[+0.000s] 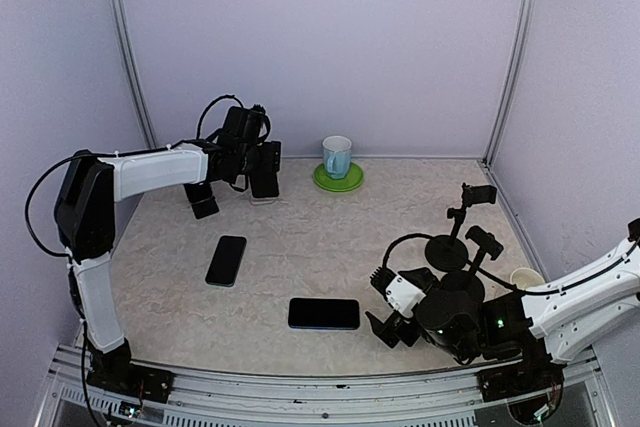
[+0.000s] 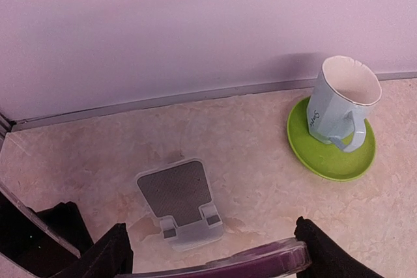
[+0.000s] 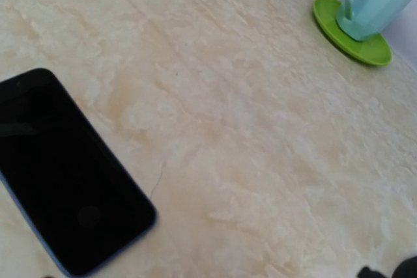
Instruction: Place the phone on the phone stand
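We are pinching the phone [image 2: 260, 256] by its sides in our left claw [image 2: 210, 255]. The phone stand [image 2: 177, 194] is sitting just below and in front of the claw. We think going down slowly is best. We should lean the phone back like the stand's pad and rest its bottom edge on the two little lips before letting go. The left arm is reaching far out, wrist tipping down. Our right claw [image 1: 380, 305] is hanging spread wide beside a second phone [image 1: 323, 314].

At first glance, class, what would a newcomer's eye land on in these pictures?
The left claw grips a purple-edged phone close to the small grey plastic phone stand by the back wall. To its right, a pale blue mug stands on a green saucer; two black phones lie flat mid-table.
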{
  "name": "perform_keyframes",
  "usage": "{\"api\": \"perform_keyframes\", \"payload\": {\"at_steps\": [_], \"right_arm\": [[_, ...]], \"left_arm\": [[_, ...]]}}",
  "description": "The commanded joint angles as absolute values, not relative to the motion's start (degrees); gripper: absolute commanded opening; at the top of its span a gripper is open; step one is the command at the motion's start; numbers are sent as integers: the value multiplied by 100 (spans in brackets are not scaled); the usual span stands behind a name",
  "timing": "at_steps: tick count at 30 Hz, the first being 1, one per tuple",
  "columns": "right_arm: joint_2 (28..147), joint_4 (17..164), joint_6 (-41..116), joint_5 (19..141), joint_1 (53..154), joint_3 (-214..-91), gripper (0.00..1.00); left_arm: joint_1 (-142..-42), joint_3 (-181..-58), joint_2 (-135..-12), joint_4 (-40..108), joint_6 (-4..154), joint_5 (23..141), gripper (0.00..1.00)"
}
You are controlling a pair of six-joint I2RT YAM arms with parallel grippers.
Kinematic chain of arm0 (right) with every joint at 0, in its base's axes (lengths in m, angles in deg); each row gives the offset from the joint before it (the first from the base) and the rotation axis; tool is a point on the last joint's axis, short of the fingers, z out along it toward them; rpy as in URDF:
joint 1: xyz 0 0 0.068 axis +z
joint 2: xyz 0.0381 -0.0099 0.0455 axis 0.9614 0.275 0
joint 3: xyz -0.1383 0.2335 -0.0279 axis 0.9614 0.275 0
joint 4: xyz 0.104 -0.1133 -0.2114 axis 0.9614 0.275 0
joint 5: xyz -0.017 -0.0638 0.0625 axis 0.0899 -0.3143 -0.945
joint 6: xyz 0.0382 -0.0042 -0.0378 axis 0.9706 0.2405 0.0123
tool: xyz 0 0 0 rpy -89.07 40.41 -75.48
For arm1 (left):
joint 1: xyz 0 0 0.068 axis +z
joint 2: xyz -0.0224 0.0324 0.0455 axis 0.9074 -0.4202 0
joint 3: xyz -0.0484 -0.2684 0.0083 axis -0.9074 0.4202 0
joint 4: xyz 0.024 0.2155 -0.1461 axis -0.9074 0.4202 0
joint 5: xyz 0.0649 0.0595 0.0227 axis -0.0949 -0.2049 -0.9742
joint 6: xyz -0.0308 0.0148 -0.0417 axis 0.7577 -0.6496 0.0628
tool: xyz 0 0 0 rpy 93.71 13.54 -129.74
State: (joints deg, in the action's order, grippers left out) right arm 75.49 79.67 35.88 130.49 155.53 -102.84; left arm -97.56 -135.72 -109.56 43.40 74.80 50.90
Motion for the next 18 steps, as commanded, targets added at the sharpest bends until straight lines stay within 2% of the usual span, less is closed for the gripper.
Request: {"api": "perform_keyframes", "payload": {"at_steps": [1,18], "right_arm": [[7295,7674,3614,12963,15481,-10156,100],[7218,7455,3520,12893,15370,-9962,100]], "left_arm": [[-9691,-14033,-11135,3997,7112,4942,46],[-9423,-14443,-11612,3900,6943,4937,45]]}}
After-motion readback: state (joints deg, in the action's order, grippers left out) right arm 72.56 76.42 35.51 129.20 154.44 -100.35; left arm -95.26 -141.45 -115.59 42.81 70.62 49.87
